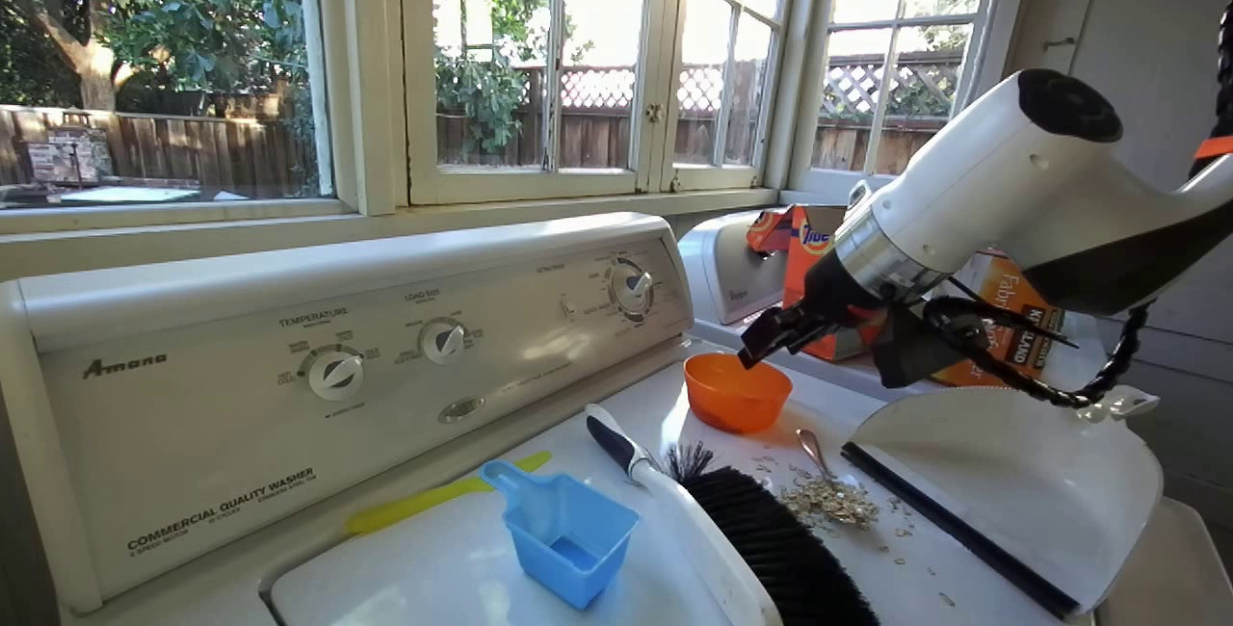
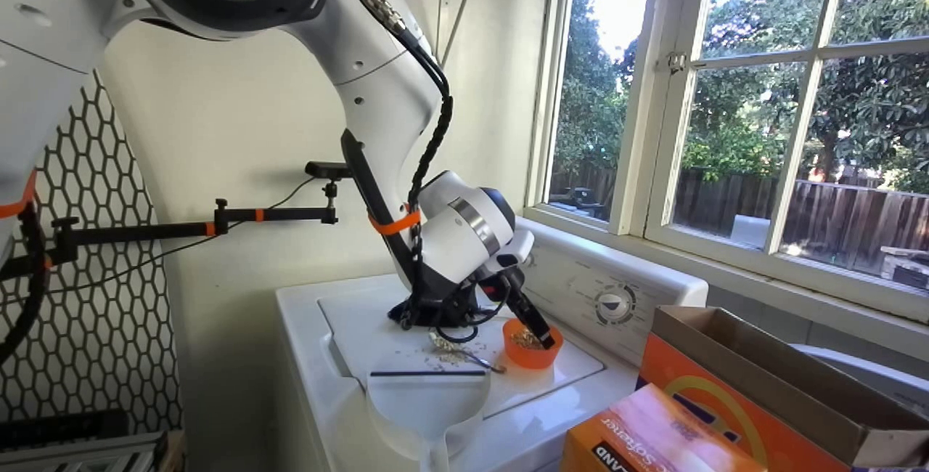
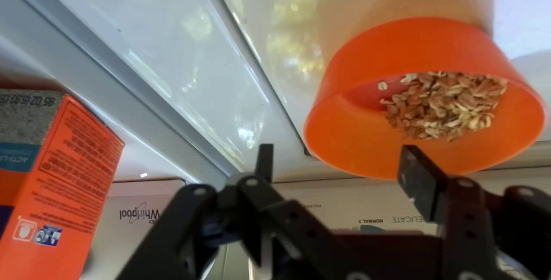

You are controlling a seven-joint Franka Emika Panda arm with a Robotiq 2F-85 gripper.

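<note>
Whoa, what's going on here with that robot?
A robot arm is leaning over a washing machine. Its claw is open by the rim of an orange bowl and isn't gripping anything; whether it touches the bowl is hard to tell. The bowl stands on the machine with flakes inside that look like oats. More flakes lie scattered beside it, with a spoon at the pile. A black-bristled brush is on one side of the pile and a white dustpan on the other.
</note>
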